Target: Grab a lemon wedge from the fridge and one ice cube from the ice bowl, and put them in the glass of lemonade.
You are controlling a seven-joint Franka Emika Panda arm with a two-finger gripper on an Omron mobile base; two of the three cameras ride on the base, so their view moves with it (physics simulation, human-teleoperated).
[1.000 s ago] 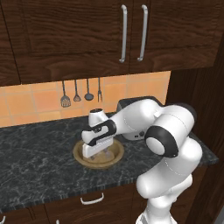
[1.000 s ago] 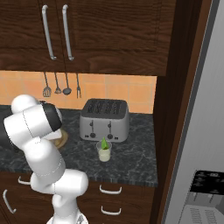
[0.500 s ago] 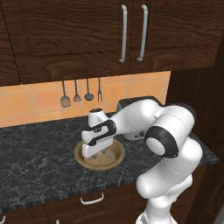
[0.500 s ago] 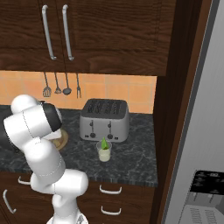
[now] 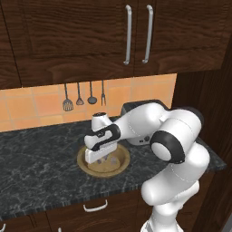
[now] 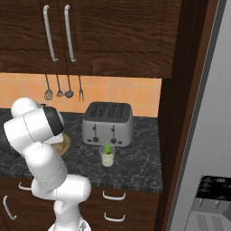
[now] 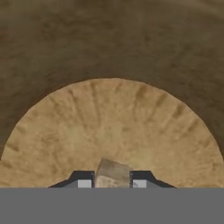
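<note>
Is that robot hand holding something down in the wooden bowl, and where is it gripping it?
Yes. The gripper is down in the ice bowl, its jaws closed on an ice cube, one on either side, pinching its lower part.

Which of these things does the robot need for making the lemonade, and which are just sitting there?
Needed:
ice bowl
ice cube, pinched in the gripper
glass of lemonade, green leaf in it
fridge

Just sitting there:
toaster
hanging utensils
cabinets
</note>
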